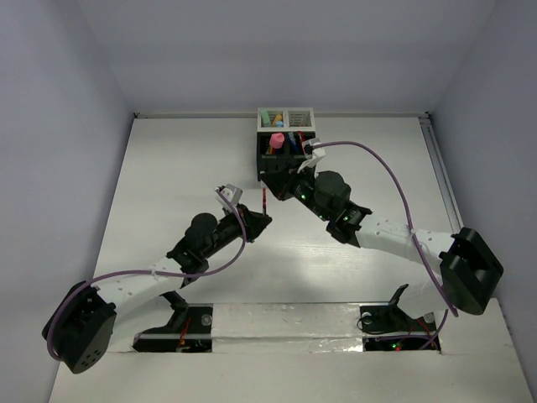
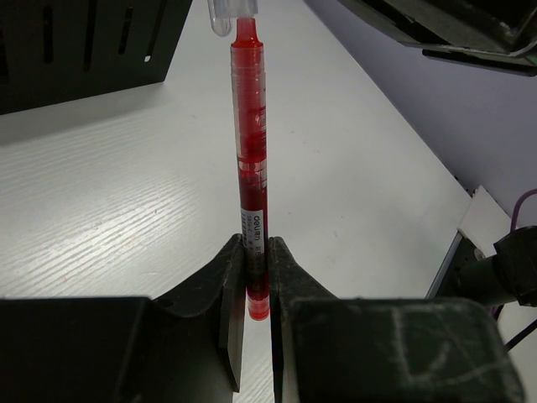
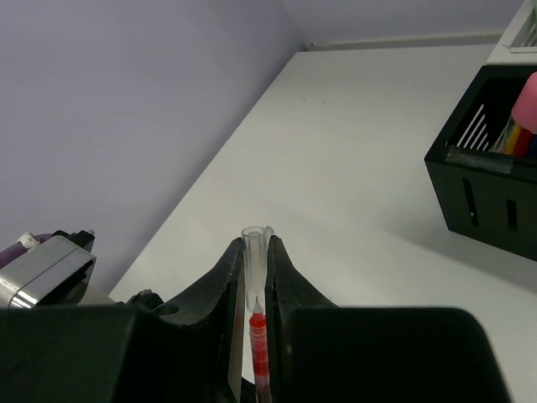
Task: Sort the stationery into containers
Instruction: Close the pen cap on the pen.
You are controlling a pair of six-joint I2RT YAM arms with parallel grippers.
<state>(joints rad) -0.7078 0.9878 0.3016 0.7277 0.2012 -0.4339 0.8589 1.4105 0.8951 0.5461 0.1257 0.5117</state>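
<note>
Left wrist, translucent red pen (image 2: 251,151), clear cap (image 2: 232,13)

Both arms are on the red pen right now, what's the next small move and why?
Probably the right gripper presses the clear cap a little along the pen's axis onto the red pen, since the left gripper clamps the pen's rear end and the cap only covers its tip.

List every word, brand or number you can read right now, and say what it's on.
"deli": on the white label of the red pen, running along the barrel.
Smaller print beside it: too small to read.
Clear cap, black box, white box: no readable text.
</note>
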